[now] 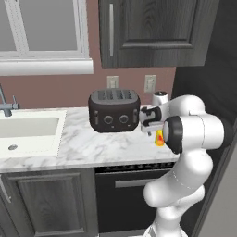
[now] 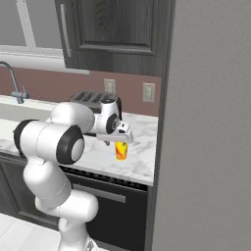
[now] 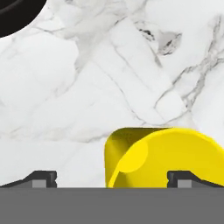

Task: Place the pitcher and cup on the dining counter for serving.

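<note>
Left base view: the white arm folds up in front of the marble worktop [image 1: 83, 143], its hand turned down over the right end of the slab. The gripper [image 1: 156, 131] hangs just above the small yellow-orange cup [image 1: 159, 138], which stands on the worktop partly hidden behind the arm's dark elbow joint. The fingers themselves are too hidden here to judge their spread. To the left of the fingers sits a black four-slot toaster [image 1: 114, 110]; well away on that side lies the white sink [image 1: 28, 134] with its faucet [image 1: 5, 105].

Right base view: the gripper [image 2: 119, 141] points straight down, directly over the cup [image 2: 121, 150], whose lower part shows a reddish tint. The cup stands upright on the worktop [image 2: 139, 157], under the hand. The toaster [image 2: 93, 100] is behind the hand, towards the wall.

Hand view: the two dark fingertips [image 3: 43, 178] stand wide apart, holding nothing. The cup [image 3: 162, 157] lies under the right-hand tip and reaches out beyond it, its yellow rim and inside seen from above. The toaster's black edge [image 3: 17, 15] shows far beyond the left fingertip.
</note>
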{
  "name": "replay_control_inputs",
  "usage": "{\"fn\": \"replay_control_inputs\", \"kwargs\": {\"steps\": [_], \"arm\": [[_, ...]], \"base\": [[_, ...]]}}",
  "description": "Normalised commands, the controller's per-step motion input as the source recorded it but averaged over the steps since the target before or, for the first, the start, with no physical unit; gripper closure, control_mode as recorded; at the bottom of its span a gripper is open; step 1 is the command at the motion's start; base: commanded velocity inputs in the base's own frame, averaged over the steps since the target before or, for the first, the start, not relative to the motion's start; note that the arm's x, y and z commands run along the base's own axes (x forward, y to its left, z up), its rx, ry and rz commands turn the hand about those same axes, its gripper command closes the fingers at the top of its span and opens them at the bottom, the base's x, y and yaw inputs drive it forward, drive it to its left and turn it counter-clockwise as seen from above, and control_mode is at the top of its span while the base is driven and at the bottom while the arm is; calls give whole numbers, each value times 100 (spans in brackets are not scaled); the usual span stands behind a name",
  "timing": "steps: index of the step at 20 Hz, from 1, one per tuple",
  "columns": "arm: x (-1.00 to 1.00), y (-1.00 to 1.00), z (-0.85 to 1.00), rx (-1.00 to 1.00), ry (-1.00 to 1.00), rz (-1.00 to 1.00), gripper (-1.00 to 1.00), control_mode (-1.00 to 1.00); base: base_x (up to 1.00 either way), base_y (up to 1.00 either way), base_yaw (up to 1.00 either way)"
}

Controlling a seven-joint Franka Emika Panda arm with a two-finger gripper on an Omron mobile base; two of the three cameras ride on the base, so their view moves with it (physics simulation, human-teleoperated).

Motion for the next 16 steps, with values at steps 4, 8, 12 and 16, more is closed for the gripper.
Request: {"fn": "replay_control_inputs", "kwargs": {"steps": [4, 8, 12, 16], "arm": [[0, 0, -22, 0, -2, 3, 100, -100], [0, 0, -19, 0, -2, 3, 100, -100], [0, 0, 0, 0, 0, 0, 100, -100], [0, 0, 0, 0, 0, 0, 100, -100]], "base": [[0, 0, 0], [0, 0, 0], [0, 0, 0], [0, 0, 0]]}}
